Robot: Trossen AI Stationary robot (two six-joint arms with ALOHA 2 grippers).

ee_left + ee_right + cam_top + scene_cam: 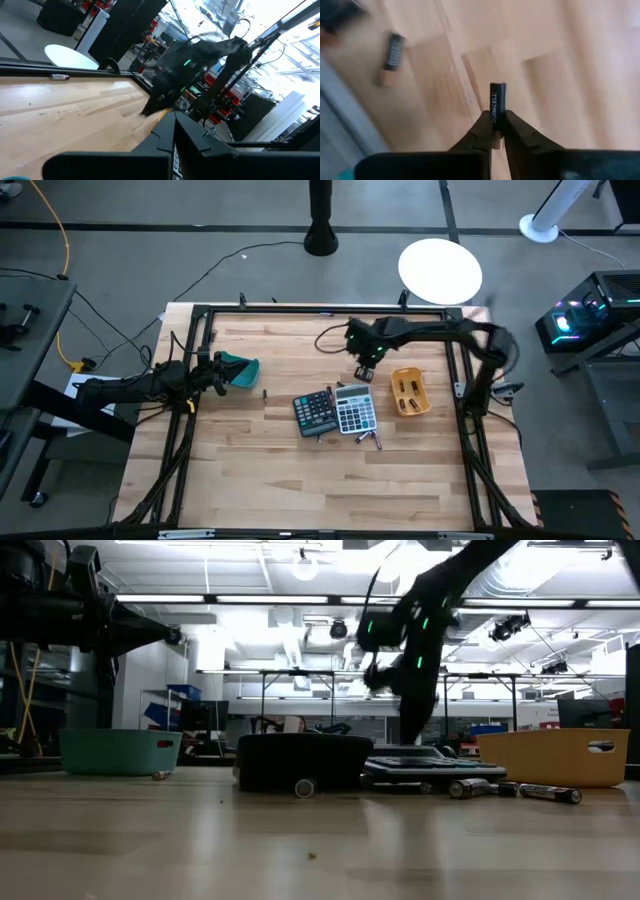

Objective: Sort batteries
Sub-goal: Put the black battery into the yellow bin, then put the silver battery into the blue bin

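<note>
My right gripper (496, 118) is shut on one black-and-copper battery (498, 100), up in the air over the table's far middle (365, 366), beyond the grey calculator (355, 410). Another battery (393, 55) lies on the wood below it. More batteries lie loose: one near the teal tray (265, 393), some by the calculators (371, 440), (548, 793), and several inside the yellow tray (408, 392). My left gripper (174, 120) is shut on nothing and hovers beside the teal tray (240, 370). My right gripper pinches the battery between its two fingers near the copper end (495, 125). The battery lies along the fingers, its black end (498, 89) sticking out past the tips. It is lifted clear of the table.
A dark calculator (314, 413) and the grey one lie side by side in the table's middle. The teal tray (120, 751) is at the left, the yellow tray (556, 756) at the right. A black frame (300, 311) runs round the table's edges.
</note>
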